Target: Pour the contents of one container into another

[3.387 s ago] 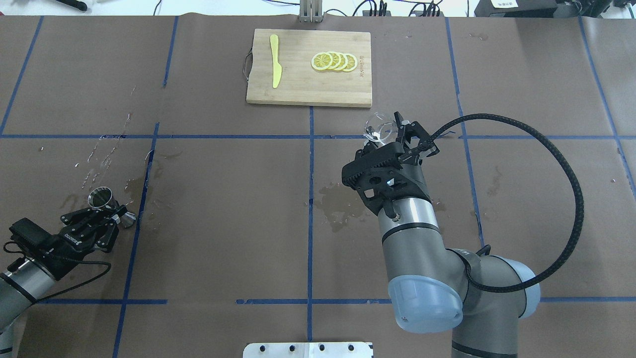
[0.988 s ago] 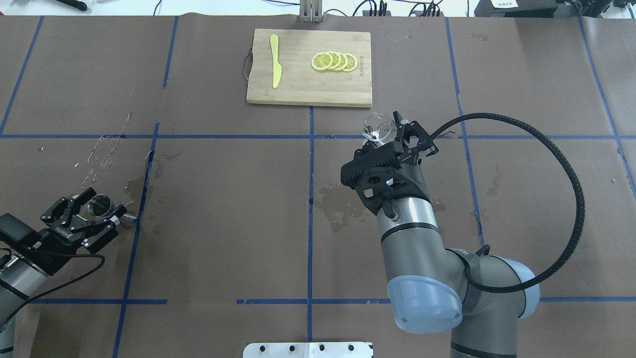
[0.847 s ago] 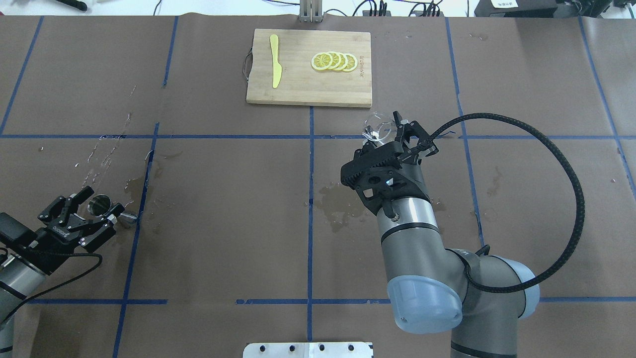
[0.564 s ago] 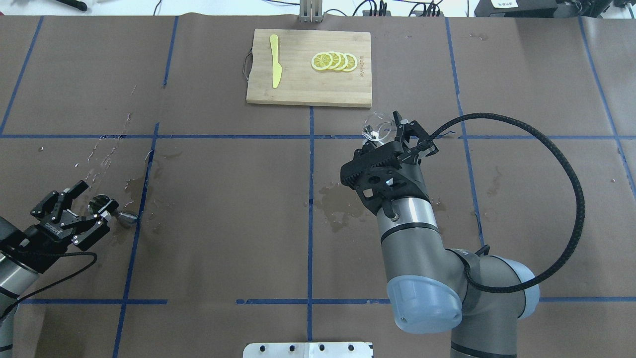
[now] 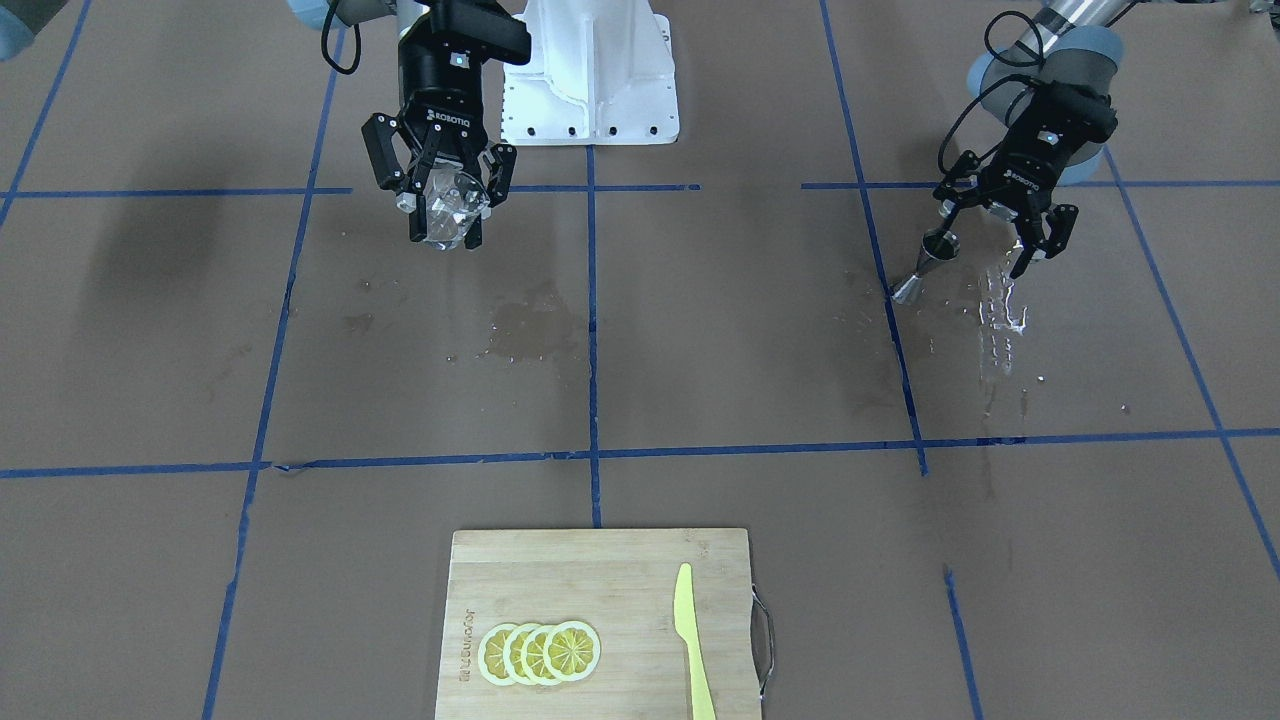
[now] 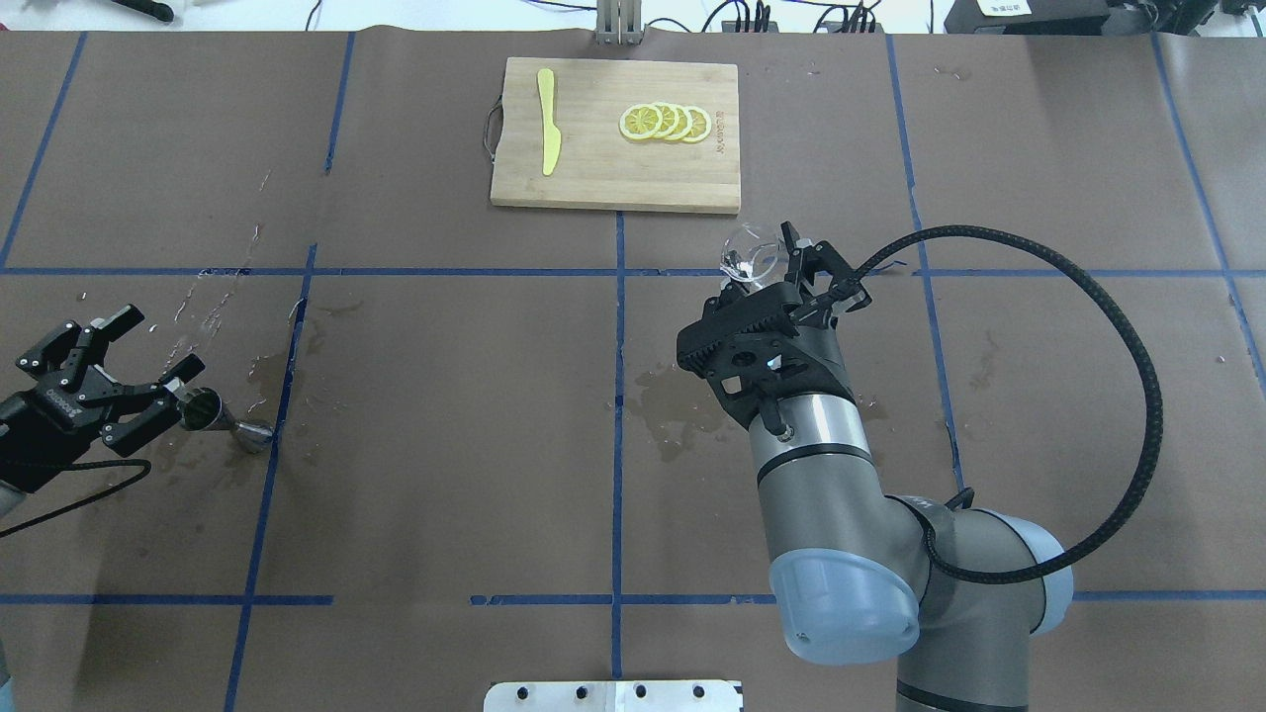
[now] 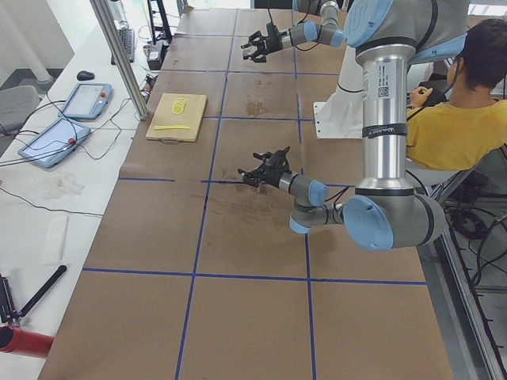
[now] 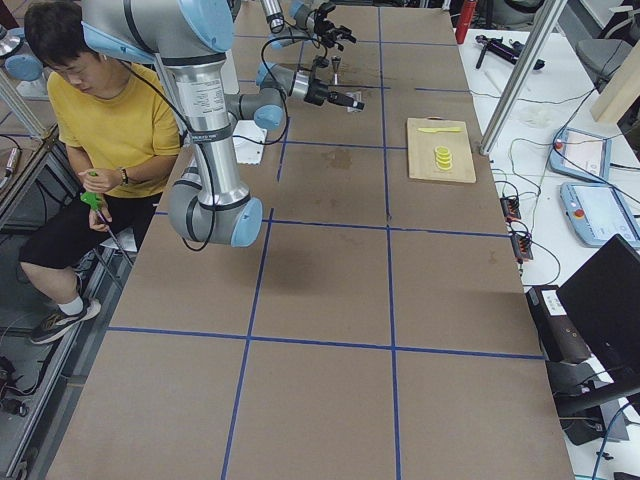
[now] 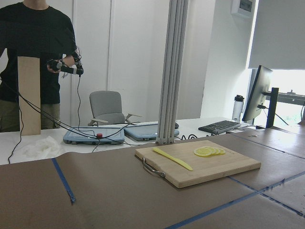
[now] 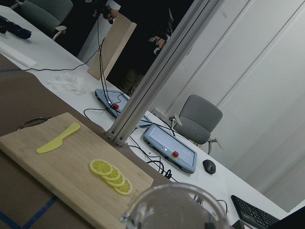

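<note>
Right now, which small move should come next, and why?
Probably draw the left hand away from the jigger: the right hand is shut on the clear glass cup, while the left hand is open beside the silver metal jigger, not gripping it.

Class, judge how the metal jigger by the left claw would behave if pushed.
The jigger probably tips easily: narrow waist, small foot. Its shiny metal may slide on the wet paper nearby. Once down, its round cones would likely roll.

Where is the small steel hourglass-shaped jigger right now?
The jigger is on the left of the overhead view, by a blue tape line, beside the open left gripper.
</note>
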### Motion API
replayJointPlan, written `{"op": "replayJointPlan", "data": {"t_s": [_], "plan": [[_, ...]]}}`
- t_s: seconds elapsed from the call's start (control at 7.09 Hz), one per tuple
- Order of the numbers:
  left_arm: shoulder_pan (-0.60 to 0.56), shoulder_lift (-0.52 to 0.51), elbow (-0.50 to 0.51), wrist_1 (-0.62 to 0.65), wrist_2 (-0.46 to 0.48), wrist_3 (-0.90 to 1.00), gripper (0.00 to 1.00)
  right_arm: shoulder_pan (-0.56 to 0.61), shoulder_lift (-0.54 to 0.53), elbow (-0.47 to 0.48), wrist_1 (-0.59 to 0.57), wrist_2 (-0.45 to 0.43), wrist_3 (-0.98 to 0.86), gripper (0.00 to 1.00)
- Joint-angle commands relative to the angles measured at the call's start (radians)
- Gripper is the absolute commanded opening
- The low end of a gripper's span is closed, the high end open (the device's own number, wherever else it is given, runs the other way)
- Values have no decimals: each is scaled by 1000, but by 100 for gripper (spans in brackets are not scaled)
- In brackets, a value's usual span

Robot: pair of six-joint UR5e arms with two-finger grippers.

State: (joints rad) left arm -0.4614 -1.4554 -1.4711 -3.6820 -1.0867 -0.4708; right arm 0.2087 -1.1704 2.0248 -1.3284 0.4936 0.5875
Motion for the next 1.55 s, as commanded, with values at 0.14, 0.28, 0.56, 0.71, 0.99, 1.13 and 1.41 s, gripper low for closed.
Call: {"op": "replayJointPlan", "data": {"t_s": [0.14, 0.28, 0.56, 0.71, 0.99, 1.13, 1.41], "plan": [[-438, -31, -3, 286, -521, 116, 100, 0, 0, -1, 0, 0, 0, 0], [-542, -78, 0, 416, -627, 212, 100, 0, 0, -2, 0, 0, 2, 0], [-641, -94, 0, 578, -648, 367, 100, 1, 0, -2, 0, 0, 2, 0], [-666, -91, 6, 629, -636, 385, 100, 1, 0, -2, 0, 0, 2, 0], [-777, -92, 24, 708, -634, 373, 100, 1, -2, -2, 0, 0, 2, 0], [-845, -136, 22, 899, -637, 392, 100, 1, -2, -2, 0, 0, 2, 0], [-919, -277, 22, 1411, -641, 468, 100, 1, -3, -3, 0, 0, 2, 0]]}}
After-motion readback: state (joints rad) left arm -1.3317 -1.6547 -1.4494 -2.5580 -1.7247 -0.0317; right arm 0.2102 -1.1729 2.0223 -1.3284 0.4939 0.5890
